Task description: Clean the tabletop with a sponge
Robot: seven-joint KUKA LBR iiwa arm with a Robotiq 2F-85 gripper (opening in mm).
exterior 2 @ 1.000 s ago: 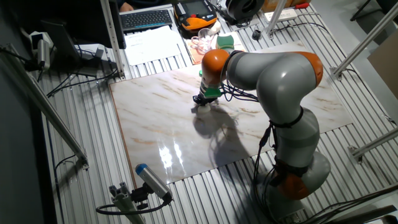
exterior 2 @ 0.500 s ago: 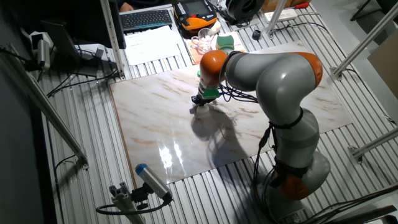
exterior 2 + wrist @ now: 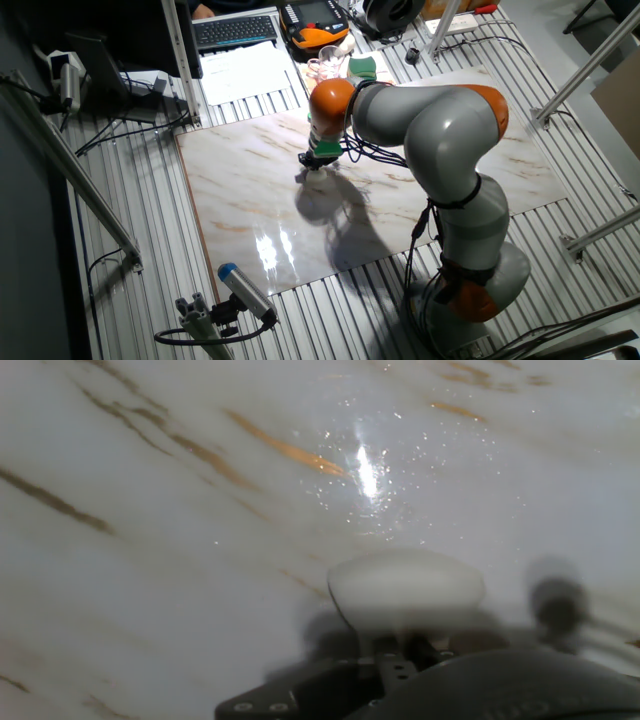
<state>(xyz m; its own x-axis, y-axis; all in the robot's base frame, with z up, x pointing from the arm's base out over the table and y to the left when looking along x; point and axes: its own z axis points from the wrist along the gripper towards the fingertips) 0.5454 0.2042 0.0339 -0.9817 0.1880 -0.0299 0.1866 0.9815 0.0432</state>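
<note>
Sponge (image 3: pixel 405 592), clamped in end effector (image 3: pixel 313 165), has slid left across tabletop (image 3: pixel 240 200).

The fixed view is evenly lit from overhead and mostly sharp; the glossy tabletop (image 3: pixel 250 190) shows a white glare patch near its front edge and a soft shadow under the arm (image 3: pixel 430 120). The hand view is bright, washed out and motion-blurred, with a specular hotspot at top centre. The sponge (image 3: pixel 405 590) and gripper (image 3: pixel 400 660) appear out of focus.
</note>
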